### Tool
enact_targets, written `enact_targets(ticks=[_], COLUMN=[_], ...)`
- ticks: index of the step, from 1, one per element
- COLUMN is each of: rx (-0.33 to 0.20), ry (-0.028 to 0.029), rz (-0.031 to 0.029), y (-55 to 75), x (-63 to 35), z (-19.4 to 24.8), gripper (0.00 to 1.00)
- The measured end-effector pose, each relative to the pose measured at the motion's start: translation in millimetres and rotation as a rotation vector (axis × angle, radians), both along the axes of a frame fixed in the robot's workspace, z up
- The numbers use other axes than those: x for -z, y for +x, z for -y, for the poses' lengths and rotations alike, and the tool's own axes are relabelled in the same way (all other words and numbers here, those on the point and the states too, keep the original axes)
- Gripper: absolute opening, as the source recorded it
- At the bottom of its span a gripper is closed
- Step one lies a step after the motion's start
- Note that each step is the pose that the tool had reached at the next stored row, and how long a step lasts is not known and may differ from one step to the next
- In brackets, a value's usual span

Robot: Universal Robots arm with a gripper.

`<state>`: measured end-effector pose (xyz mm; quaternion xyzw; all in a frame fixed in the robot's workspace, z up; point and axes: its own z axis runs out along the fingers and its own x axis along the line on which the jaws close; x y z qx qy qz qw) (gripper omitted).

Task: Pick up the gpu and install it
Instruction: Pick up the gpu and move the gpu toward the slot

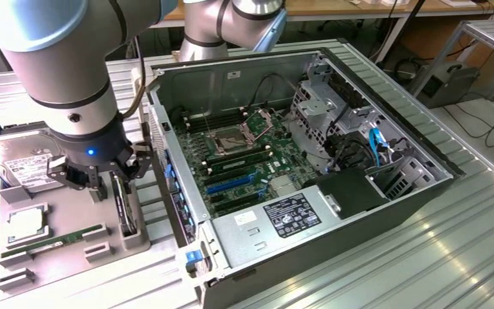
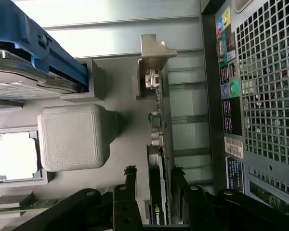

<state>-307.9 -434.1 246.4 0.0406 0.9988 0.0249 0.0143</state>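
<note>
The gpu [image 1: 124, 209] is a thin black card standing on edge in a slot of the grey parts holder [image 1: 62, 261], just outside the open computer case [image 1: 316, 212]. In the wrist view the gpu [image 2: 160, 139] runs lengthwise, and its pale metal bracket [image 2: 154, 53] is at the end away from me. My gripper [image 1: 110, 188] has come down over the card's near end. The gripper [image 2: 154, 174] is open, with one black finger [image 2: 130, 175] apart from the card on one side and the other finger [image 2: 179, 177] close against the opposite side.
On the holder lie a silver hard drive [image 1: 24, 164] in a blue caddy [image 2: 48, 53], a CPU [image 1: 26, 222] and a green memory stick [image 1: 54, 243]. The case's perforated rear panel [image 2: 265, 96] stands right beside the card. Inside the case, the motherboard [image 1: 247, 161] has blue slots [image 1: 229, 185].
</note>
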Motion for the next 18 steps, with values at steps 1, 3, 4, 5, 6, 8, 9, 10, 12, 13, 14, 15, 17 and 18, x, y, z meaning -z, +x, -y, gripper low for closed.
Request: enact_targets(ticks=[1,3,4,5,6,8,9,10,12,13,14,15,17,18], rx=[0.0,0.0,0.0,0.0,0.0,0.0,0.0,0.0,-0.002,-0.009,-0.023,-0.039,-0.089,-0.094], ry=[0.0001,0.0001,0.0,-0.0002,-0.0002,0.0,0.0,0.0,0.0,0.0,0.0,0.0,0.0001,0.0001], rz=[0.0004,0.0012,0.0012,0.0011,0.001,0.0012,0.0013,0.0012,0.0012,0.0013,0.0012,0.0012,0.0014,0.0014], y=[0.0,0.0,0.0,0.0,0.0,0.0,0.0,0.0,0.0,0.0,-0.1,-0.1,0.0,0.0], x=[1.7,3.8,4.1,4.1,4.1,4.3,4.3,4.3,4.3,4.3,4.3,4.3,4.4,4.4], z=[0.0,0.0,0.1,0.1,0.0,0.0,0.0,0.0,0.0,0.0,0.0,0.0,0.0,0.0], gripper=[0.42,0.42,0.42,0.42,0.42,0.4,0.4,0.34,0.27,0.27,0.27,0.27,0.26,0.26])
